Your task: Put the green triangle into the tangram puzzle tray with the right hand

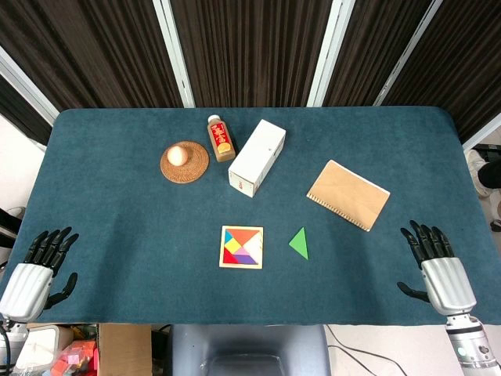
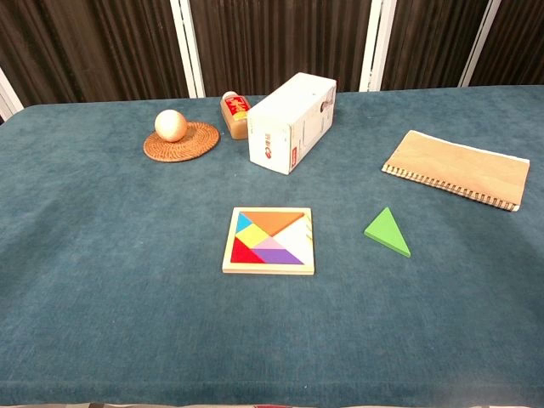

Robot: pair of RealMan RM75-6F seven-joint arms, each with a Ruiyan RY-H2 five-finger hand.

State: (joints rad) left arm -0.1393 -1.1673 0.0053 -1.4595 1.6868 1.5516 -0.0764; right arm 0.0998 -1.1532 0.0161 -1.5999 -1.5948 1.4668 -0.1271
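Note:
The green triangle (image 1: 299, 244) (image 2: 387, 231) lies flat on the blue cloth, a short way right of the tangram puzzle tray (image 1: 222, 247) (image 2: 229, 243). The square wooden tray holds several coloured pieces. My right hand (image 1: 435, 264) hovers over the table's near right edge, fingers spread and empty, well right of the triangle. At the near left edge my left hand (image 1: 37, 269) hovers the same way, holding nothing. Neither hand shows in the chest view.
A white carton (image 1: 257, 157) (image 2: 291, 121) lies behind the tray, with a small brown bottle (image 1: 220, 139) (image 2: 234, 113) to its left. A pale ball sits on a woven coaster (image 1: 185, 161) (image 2: 180, 139) at back left. A tan spiral notebook (image 1: 348, 194) (image 2: 456, 167) lies at right.

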